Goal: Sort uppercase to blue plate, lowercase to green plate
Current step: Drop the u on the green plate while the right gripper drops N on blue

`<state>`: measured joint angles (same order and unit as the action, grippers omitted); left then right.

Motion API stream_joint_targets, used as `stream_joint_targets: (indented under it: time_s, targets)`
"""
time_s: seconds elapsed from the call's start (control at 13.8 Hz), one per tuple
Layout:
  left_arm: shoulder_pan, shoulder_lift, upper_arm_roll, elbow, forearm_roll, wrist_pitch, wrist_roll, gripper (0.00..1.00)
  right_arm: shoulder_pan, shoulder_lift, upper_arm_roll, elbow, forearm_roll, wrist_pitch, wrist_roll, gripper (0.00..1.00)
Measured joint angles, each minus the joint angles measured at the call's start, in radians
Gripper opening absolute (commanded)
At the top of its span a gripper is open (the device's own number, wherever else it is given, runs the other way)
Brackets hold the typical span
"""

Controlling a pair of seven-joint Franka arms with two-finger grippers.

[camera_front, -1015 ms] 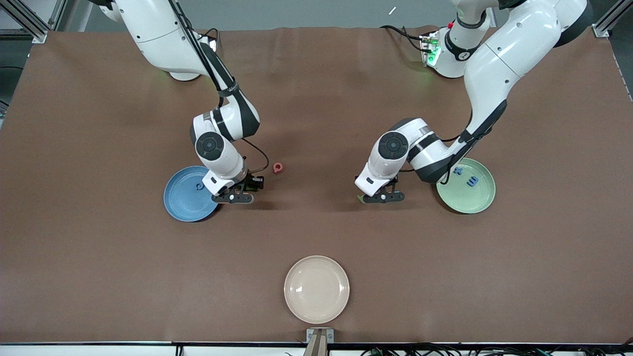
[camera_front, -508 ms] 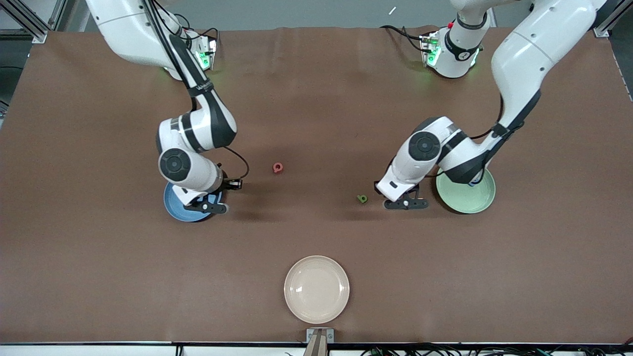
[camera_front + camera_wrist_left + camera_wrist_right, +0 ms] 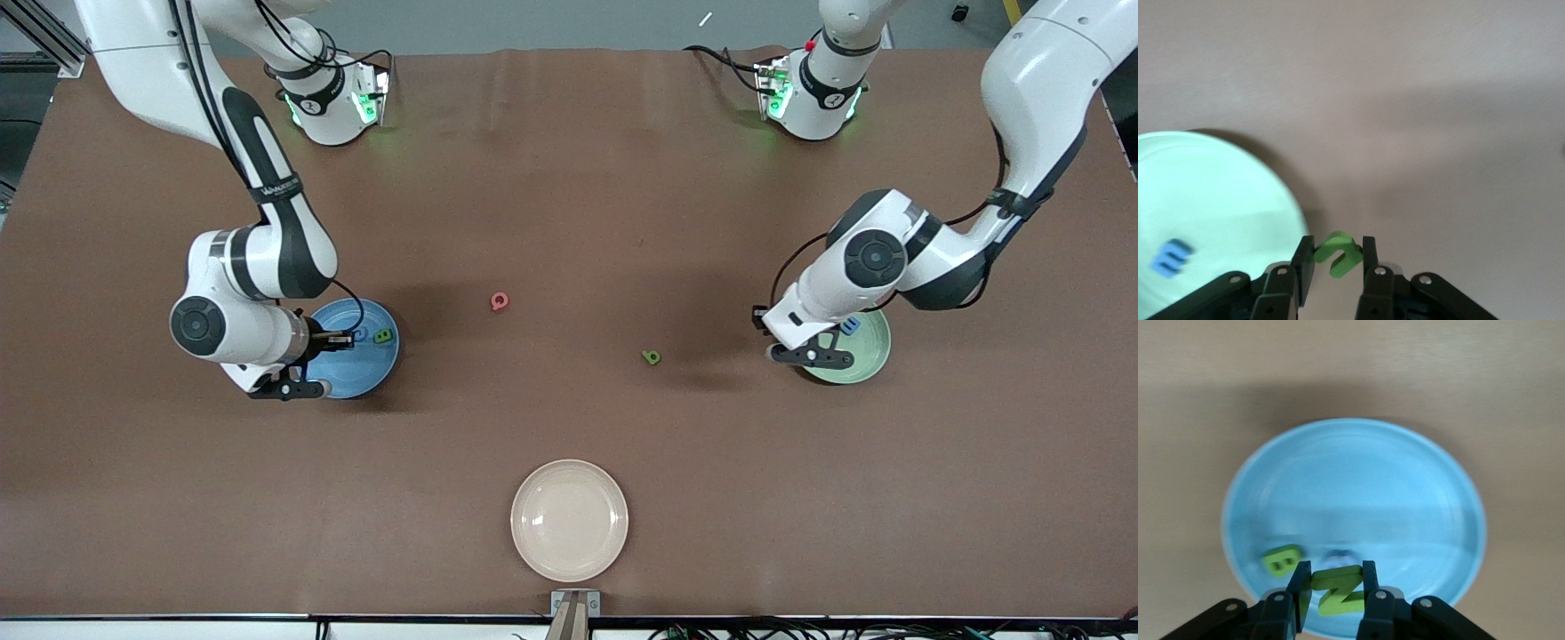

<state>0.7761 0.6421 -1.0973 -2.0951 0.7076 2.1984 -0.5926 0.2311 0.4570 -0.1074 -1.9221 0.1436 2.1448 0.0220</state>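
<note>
Two claws are loaded at once, which is why each arm hangs at its own plate. Our right claw (image 3: 1333,587) is pinching a green N (image 3: 1337,588) flat between its fingers, over the blue plate's (image 3: 378,364) edge at about eight o'clock in the front view. Already in that plate lie a green B (image 3: 382,336) and a blue letter (image 3: 359,333) (C or G, we cannot tell), so the capitals are gathering where they belong.

Our left claw (image 3: 1333,257) is pinching a green u (image 3: 1337,253), or an n, and hangs at the green plate's (image 3: 876,360) rim, at roughly nine o'clock on it, not yet fully over the dish. A blue m (image 3: 1170,257) lies inside that plate.

On the bare tabletop (image 3: 569,222) two letters wait near the middle: a red Q (image 3: 500,301), and a small green letter (image 3: 651,356) at about four o'clock from it. A cream plate (image 3: 569,520) lies at six o'clock, unused.

We judge the next move is to release each letter well inside its rim, since the foam is light and may cling to a finger.
</note>
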Motion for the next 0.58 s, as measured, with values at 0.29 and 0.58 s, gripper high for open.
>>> stream_joint_targets:
  time_s: [0.29,0.58]
  targets:
    - [0.193,0.0,-0.043,-0.111,0.117,0.004,0.096,0.14,-0.017,0.011,0.002,-0.032,-0.013,0.028,-0.021,0.02]
    - [0.263,0.009,-0.044,-0.161,0.204,0.059,0.125,0.14,-0.02,0.048,0.003,-0.049,-0.028,0.082,-0.021,0.04]
